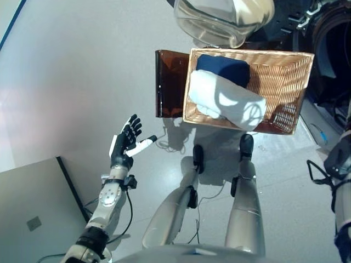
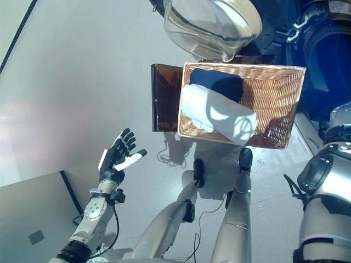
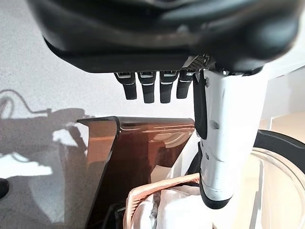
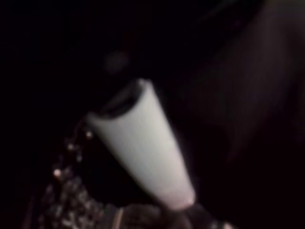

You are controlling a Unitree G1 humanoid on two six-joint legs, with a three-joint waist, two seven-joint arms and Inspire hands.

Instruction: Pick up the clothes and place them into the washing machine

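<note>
A shallow wicker basket rests on a low dark brown box. A rolled white cloth and a navy cloth lie in it. My left hand is open and empty above the floor, to the left of and nearer than the box. Its wrist view shows straight fingers, the white-covered thumb, the box and the basket's rim. My right arm reaches up the right edge toward the washing machine's dark opening. The right wrist view shows its white thumb cover in darkness.
The machine's round glass door hangs open above the far edge of the basket. A flat grey panel lies at the lower left. Bare grey floor spreads to the left of the box.
</note>
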